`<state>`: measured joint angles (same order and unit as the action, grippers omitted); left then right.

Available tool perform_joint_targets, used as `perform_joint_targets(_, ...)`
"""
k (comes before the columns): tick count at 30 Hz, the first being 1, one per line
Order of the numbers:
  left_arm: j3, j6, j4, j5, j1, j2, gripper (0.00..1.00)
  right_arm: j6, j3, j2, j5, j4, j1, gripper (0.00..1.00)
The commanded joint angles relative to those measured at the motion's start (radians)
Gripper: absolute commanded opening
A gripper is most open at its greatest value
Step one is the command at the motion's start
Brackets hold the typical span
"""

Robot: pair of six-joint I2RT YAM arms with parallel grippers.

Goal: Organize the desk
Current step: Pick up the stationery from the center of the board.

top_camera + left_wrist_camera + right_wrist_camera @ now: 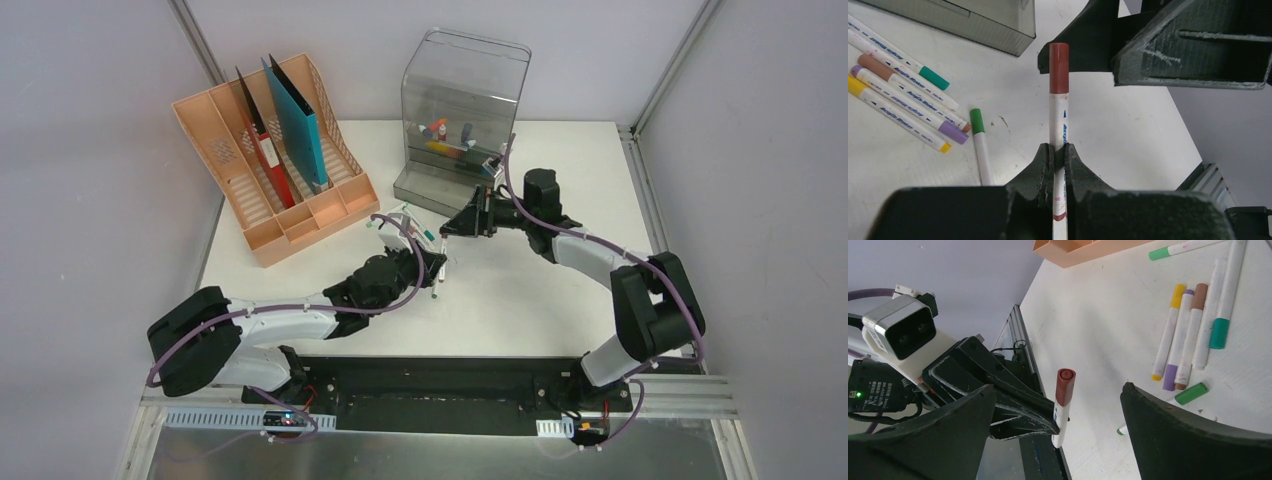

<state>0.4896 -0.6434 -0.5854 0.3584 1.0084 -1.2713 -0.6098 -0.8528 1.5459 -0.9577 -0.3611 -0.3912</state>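
Marker point(1058, 107), brown-capped, sits clamped in my left gripper point(1058, 152), raised over the white desk point(540, 300). My right gripper point(1059, 389) faces its cap, fingers spread wide, nothing held. Loose markers point(903, 95) lie on the desk near the grey drawer box point(465, 110).

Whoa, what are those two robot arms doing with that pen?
The left gripper is shut on a marker with a reddish-brown cap and holds it up off the desk. The right gripper faces it with its fingers open on either side of the cap, not touching it, so this looks like a handover. More loose markers lie on the desk in front of the grey drawer box.
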Motion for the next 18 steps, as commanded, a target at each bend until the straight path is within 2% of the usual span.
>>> perform_joint_targets(1,0.051,-0.075,-0.035,0.012,0.006,-0.017,0.00,-0.083,-0.028,0.033,0.003,-0.111,-0.036,0.99)
perform_joint_targets(3,0.057,-0.084,-0.027,0.015,0.007,-0.019,0.00,-0.076,-0.033,0.043,-0.001,-0.106,-0.044,0.99)
perform_joint_targets(5,0.056,-0.090,-0.027,0.017,0.006,-0.019,0.00,-0.077,-0.041,0.055,-0.001,-0.098,-0.044,0.93)
perform_joint_targets(7,0.056,-0.093,-0.027,0.019,0.007,-0.019,0.00,-0.079,-0.051,0.071,-0.006,-0.084,-0.044,0.83)
perform_joint_targets(11,0.055,-0.092,-0.030,0.014,0.007,-0.020,0.00,-0.090,-0.064,0.094,-0.015,-0.081,-0.047,0.55)
perform_joint_targets(18,0.048,-0.089,-0.028,0.027,0.006,-0.016,0.00,-0.077,-0.080,0.112,-0.040,-0.077,-0.061,0.17)
